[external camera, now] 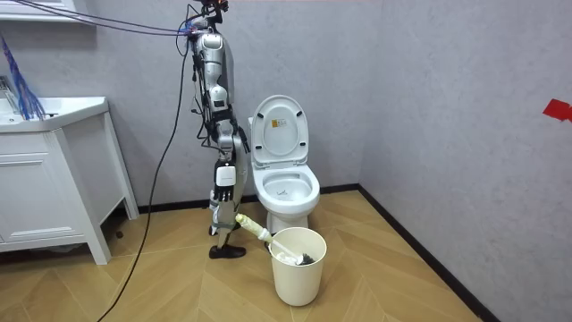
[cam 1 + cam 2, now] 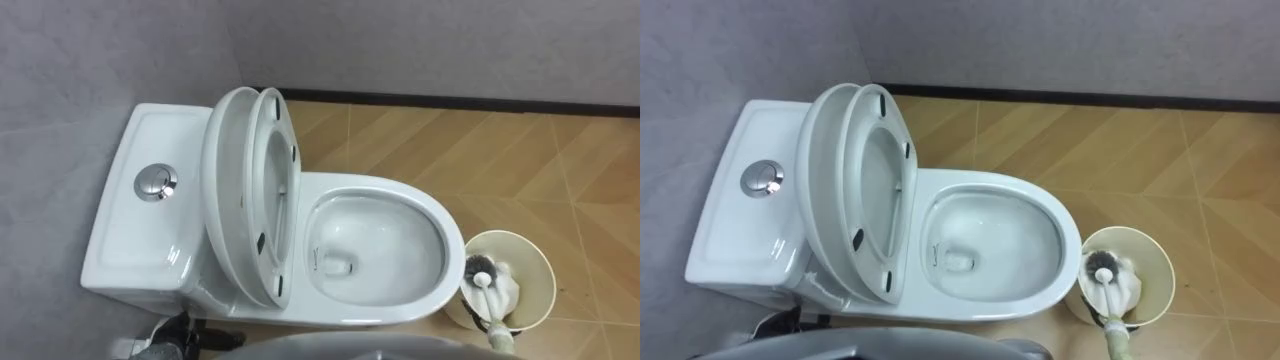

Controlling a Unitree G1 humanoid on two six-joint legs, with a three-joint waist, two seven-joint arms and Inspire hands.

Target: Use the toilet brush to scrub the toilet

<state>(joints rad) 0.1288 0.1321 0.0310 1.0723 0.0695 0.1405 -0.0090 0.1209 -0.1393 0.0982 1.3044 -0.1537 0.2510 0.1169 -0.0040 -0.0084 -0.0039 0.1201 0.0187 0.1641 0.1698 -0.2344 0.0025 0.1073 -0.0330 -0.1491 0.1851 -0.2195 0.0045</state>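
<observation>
The white toilet (image 2: 380,300) stands against the grey wall with its lid and seat (image 2: 250,190) raised against the tank (image 2: 150,230); the bowl holds a little water. A cream bucket (image 2: 535,290) stands on the floor by the front of the bowl. The toilet brush (image 2: 482,270) rests head-down in it, and its pale handle (image 2: 1112,335) slants out towards me. In the room view I stand upright at the toilet's side, on the room view's left. My right hand (image 1: 224,190) hangs low just above the handle's end (image 1: 243,221); whether it holds the handle is unclear.
A silver flush button (image 2: 156,183) sits on the tank top. Wooden floor (image 2: 480,150) stretches beyond the bowl to a dark skirting. In the room view, a white sink cabinet (image 1: 45,179) stands behind me at the left, and grey walls close in the corner.
</observation>
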